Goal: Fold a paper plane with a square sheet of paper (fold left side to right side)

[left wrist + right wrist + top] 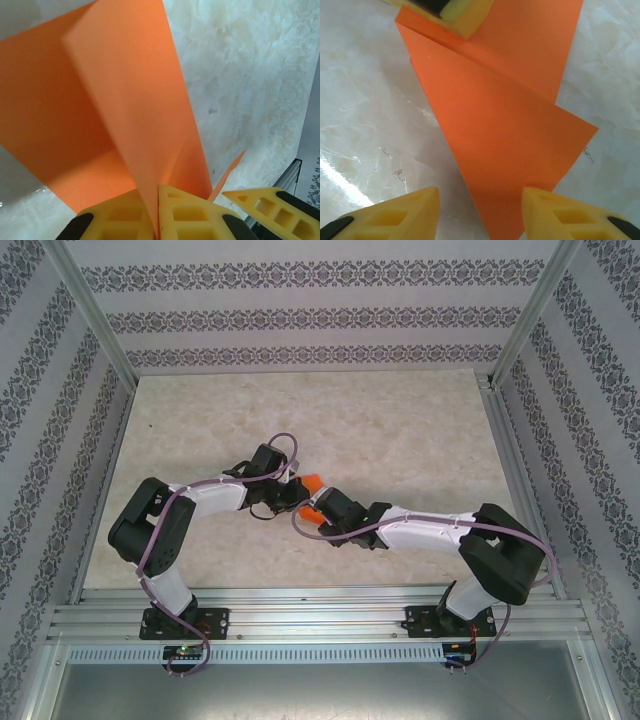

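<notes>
Left wrist cam showed the left claw [158, 205] pinched shut on the orange paper [125, 115], already creased into flaps; right claw [480, 196] gaped astride its tip, empty. More folds looked left to do.

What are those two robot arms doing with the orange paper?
They are folding the orange paper into a paper plane on the table. The left gripper is pinched shut on a folded edge of the paper. The right gripper is open, with one finger on each side of the paper's other end, not squeezing it. The paper has layered flaps and looks only partly folded.
</notes>
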{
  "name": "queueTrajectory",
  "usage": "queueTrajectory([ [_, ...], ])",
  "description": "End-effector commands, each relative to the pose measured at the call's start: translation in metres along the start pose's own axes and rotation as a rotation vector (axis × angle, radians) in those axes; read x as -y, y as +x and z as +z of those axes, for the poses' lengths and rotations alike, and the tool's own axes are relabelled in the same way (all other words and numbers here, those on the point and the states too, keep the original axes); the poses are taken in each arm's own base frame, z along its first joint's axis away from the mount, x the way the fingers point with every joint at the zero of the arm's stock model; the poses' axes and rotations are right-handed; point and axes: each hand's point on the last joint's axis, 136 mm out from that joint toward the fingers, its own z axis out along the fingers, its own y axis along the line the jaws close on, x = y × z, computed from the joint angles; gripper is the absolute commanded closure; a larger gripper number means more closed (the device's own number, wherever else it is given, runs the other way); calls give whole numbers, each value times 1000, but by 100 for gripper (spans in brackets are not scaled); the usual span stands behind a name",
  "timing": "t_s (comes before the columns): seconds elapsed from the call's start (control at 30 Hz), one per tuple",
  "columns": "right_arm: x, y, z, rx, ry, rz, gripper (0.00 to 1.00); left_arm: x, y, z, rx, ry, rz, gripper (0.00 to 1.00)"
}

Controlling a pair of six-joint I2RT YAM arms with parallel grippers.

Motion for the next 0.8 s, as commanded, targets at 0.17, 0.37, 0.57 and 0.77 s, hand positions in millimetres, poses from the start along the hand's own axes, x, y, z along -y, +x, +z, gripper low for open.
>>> queueTrajectory([
  [0.17,3,-20,10,40,87,-64,51,16,-10,-8,8,31,25,88],
  [0.37,4,-17,19,22,106,-68,53,17,-10,-6,0,36,26,86],
  [0.57,7,-13,20,19,122,-59,64,17,-10,-5,-4,36,28,80],
  [0.77,8,-10,19,21,99,-36,76,16,-14,-16,15,11,46,61],
])
